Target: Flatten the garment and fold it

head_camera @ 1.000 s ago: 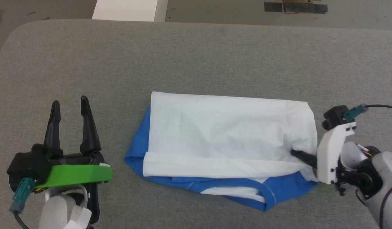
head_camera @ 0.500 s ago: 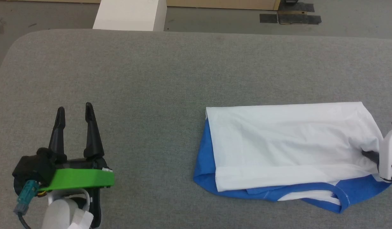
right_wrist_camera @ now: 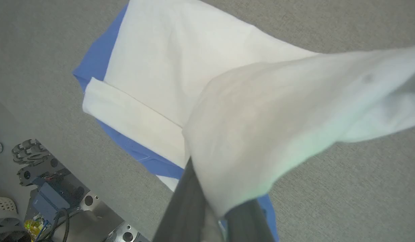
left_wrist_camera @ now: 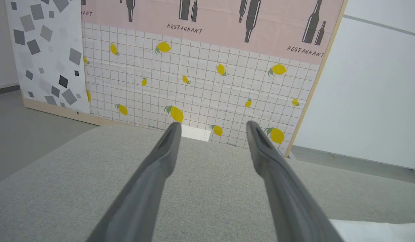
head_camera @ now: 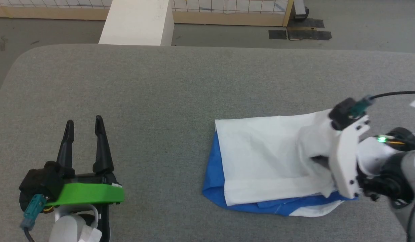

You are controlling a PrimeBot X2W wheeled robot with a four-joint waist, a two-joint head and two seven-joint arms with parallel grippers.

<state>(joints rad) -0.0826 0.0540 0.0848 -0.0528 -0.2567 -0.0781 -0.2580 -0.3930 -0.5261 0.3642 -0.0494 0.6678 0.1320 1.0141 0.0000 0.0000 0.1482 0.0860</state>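
garment (head_camera: 261,158) hides tips of right claw (right_wrist_camera: 212,210) gripping it; left claw (head_camera: 84,121) spread wide.

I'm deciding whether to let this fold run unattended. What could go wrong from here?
1. The right end effector pinches the shirt at one spot, with the cloth draped in a bunch over it; the folded flap may land skewed or wrinkled.
2. The left end effector sits open, well apart from the shirt, so nothing pins the other end; the whole shirt may slide on the table instead of folding.
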